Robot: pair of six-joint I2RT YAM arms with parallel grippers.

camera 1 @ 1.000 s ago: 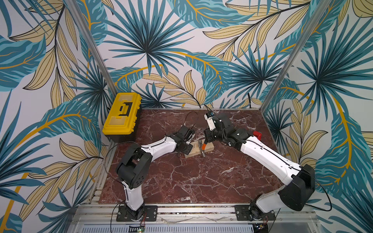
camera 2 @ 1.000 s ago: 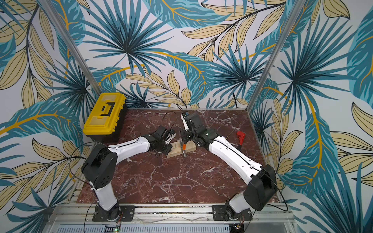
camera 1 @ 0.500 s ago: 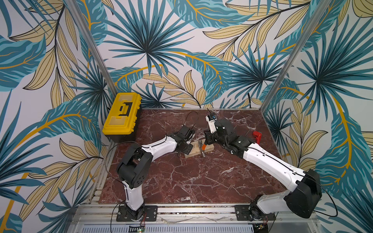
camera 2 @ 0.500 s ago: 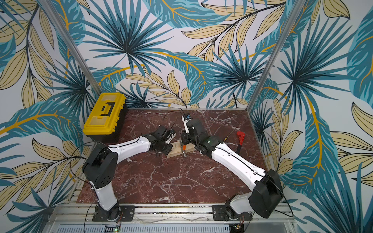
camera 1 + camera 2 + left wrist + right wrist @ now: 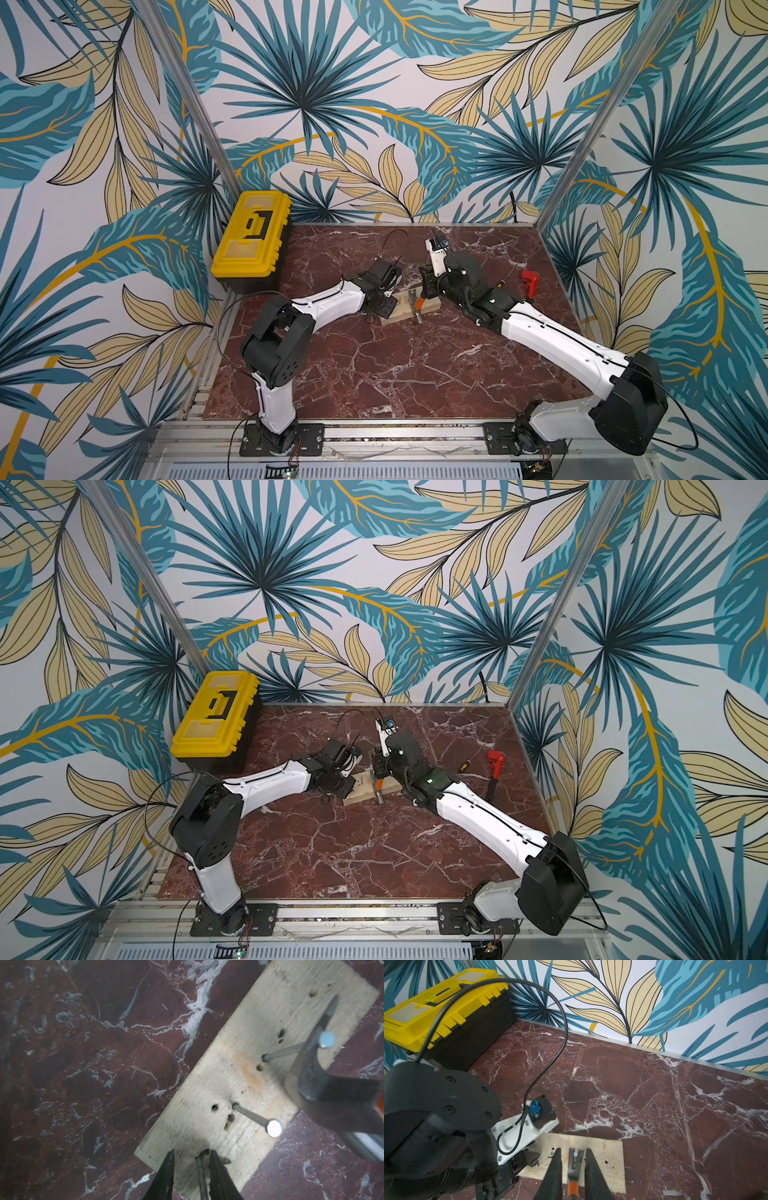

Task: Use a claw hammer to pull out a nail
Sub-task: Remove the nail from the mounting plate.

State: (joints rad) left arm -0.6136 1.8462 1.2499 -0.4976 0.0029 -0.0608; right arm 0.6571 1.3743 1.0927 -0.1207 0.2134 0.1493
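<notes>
Right hand (image 5: 573, 1152) clamped on the orange shaft of the claw hammer (image 5: 573, 1167), mid-surface. Claw forks sit around the nail (image 5: 575, 1154), whose shank is still rooted in the board (image 5: 604, 1147): hooked, not pulled. Left hand (image 5: 191, 1153), jaws slightly apart, sits at the board's left end, possibly bracing it. The lever stroke remains.

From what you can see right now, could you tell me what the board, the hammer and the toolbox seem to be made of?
The board looks like pale, unfinished wood: visible grain, a knot and old nail holes.
The claw hammer has a dull grey head, apparently steel; its orange shaft's material is unclear.
The toolbox is probably moulded plastic: a glossy yellow lid on a black body.
</notes>
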